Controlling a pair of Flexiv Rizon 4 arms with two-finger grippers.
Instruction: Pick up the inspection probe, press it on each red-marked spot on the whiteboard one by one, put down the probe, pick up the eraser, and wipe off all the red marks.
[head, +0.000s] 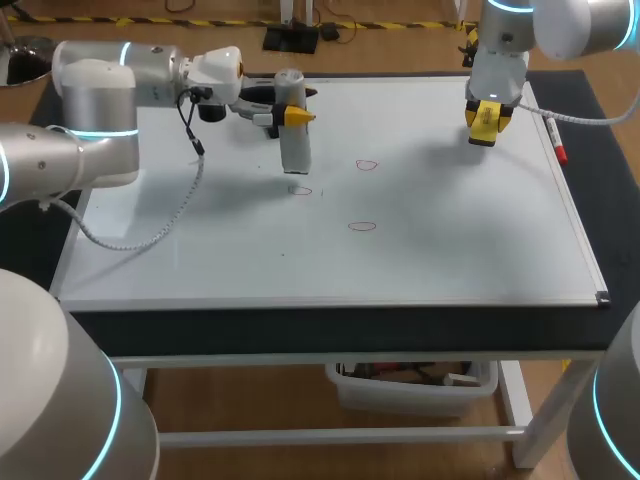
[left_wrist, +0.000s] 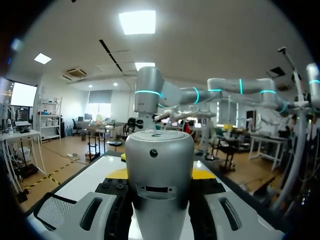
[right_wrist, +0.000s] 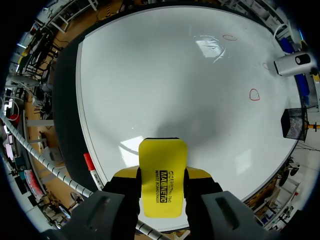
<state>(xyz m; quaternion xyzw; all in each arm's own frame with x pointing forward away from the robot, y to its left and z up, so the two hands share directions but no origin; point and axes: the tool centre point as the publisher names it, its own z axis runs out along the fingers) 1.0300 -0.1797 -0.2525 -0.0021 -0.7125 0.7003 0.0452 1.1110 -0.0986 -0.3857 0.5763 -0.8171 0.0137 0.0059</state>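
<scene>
The silver inspection probe (head: 294, 140) stands upright in my left gripper (head: 290, 115), which is shut on its upper part; its lower end sits close to a small red mark (head: 300, 190). Whether it touches the whiteboard (head: 440, 250) I cannot tell. In the left wrist view the probe (left_wrist: 159, 185) fills the gap between the yellow-tipped fingers (left_wrist: 202, 174). Two more red marks (head: 367, 165) (head: 362, 227) lie to its right. My right gripper (head: 487, 122) hangs over the board's far right, shut on the yellow eraser (right_wrist: 162, 170).
A red marker pen (head: 556, 142) lies along the whiteboard's right edge, close to my right gripper. The board's metal frame (head: 585, 250) runs down the right side. A bin (head: 410, 385) sits under the table.
</scene>
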